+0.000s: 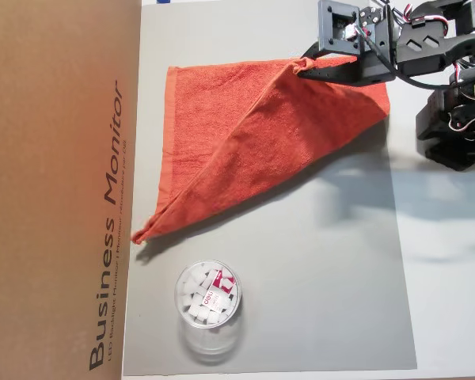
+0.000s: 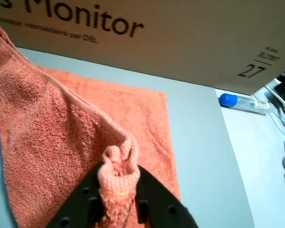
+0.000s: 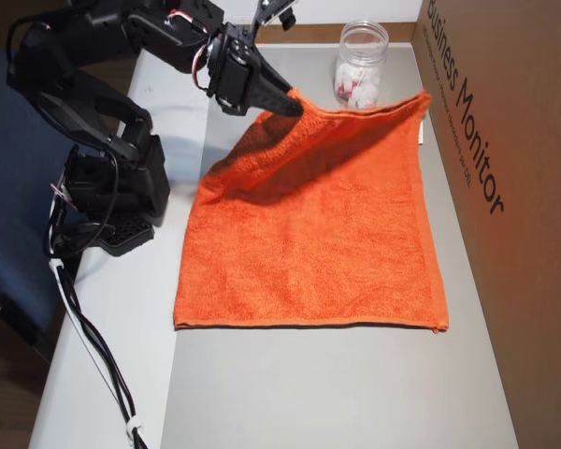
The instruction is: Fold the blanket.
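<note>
The orange-red blanket lies on the grey mat, with one corner lifted and pulled over itself into a slanted fold. My gripper is shut on that corner and holds it above the mat. In the wrist view the two black fingers pinch the bunched hem of the blanket, with my gripper at the bottom edge. In the other overhead view my gripper holds the corner up at the far edge, and the rest of the blanket lies flat.
A large cardboard box marked "Business Monitor" borders the mat along one side. A clear jar with white pieces stands on the mat near the blanket's low corner. The arm's base stands beside the mat.
</note>
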You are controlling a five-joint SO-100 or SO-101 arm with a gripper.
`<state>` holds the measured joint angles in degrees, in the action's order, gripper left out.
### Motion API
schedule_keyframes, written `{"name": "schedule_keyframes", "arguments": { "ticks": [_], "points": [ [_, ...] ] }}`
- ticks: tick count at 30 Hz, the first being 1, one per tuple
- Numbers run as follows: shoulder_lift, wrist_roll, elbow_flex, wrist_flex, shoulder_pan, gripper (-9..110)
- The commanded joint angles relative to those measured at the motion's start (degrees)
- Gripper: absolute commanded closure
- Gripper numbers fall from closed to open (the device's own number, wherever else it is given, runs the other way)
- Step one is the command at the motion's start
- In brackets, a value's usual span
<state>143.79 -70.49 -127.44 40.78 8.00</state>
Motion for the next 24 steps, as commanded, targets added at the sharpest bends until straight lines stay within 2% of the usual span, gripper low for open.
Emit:
{"name": "schedule_keyframes", "arguments": {
  "ticks": [1,4,14,24],
  "points": [
    [-1.0,-0.4,2.5,-1.1,1.4,102],
    [-3.5,-0.4,3.5,-1.4,1.4,102],
    [-16.1,0.4,5.4,-16.1,0.4,102],
    [-30.7,0.4,17.2,-20.1,0.4,102]
  ]
}}
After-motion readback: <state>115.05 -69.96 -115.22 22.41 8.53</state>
